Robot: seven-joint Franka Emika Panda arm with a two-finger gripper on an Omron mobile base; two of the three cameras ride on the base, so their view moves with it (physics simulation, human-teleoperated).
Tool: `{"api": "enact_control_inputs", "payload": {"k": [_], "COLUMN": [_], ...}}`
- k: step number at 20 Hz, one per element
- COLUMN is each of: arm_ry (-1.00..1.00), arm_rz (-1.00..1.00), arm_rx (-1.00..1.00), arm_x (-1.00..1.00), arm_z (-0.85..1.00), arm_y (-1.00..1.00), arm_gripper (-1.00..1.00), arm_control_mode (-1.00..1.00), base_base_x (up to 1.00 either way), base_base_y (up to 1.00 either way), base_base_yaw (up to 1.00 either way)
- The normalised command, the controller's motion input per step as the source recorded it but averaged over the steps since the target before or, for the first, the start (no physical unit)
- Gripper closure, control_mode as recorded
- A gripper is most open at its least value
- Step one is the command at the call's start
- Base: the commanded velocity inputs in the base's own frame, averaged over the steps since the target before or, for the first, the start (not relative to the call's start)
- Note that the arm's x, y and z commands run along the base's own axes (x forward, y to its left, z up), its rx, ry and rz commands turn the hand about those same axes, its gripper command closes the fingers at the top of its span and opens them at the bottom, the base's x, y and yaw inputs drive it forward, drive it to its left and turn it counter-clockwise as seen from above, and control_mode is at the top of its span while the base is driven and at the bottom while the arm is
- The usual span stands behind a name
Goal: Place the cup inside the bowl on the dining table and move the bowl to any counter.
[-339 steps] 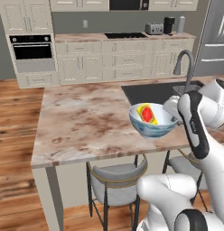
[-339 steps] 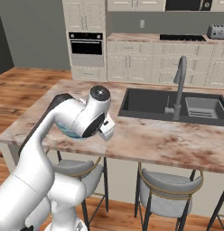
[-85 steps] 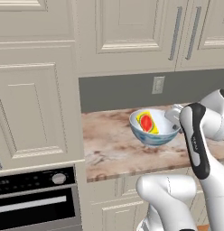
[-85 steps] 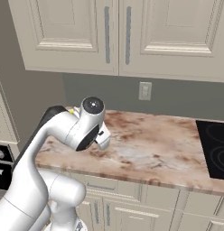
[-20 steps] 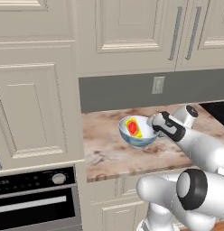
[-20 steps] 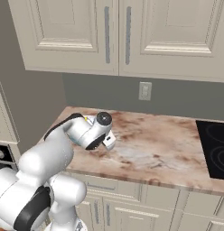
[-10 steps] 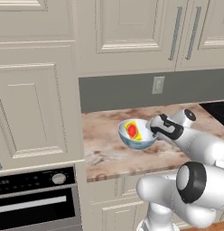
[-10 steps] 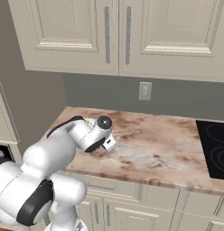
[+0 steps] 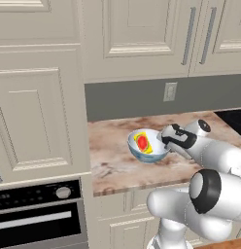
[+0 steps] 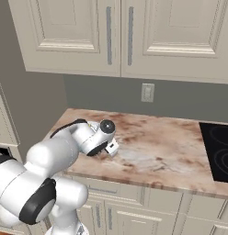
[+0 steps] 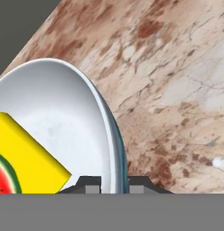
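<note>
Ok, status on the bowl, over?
Gripper shut on bowl rim. Cup inside the bowl. Bowl over the counter by the wall outlet. Nothing in the way.

We cannot read any text, label or number in these pictures. No brand or sign is visible.

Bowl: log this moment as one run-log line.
gripper: shut on bowl rim | bowl: over the counter, below the outlet | cup: lying inside bowl | phase: bowl at counter, not released
</note>
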Motion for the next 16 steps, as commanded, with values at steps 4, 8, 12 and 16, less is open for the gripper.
{"api": "enact_control_inputs", "payload": {"k": [4,8,12,16], "arm_ry": [0.00,0.00,0.00,0.00], "arm_rz": [0.00,0.00,0.00,0.00], "arm_rx": [0.00,0.00,0.00,0.00], "arm_x": [0.00,0.00,0.00,0.00], "arm_z": [-0.15,-0.03,0.00,0.00], "arm_y": [0.00,0.00,0.00,0.00], "arm_gripper": [1.00,1.00,1.00,1.00], "arm_control_mode": [-1.00,-1.00,-1.00,-1.00], "base_base_x": [0.00,0.00,0.00,0.00], "base_base_y": [0.00,0.00,0.00,0.00], "base_base_yaw": [0.00,0.00,0.00,0.00]}}
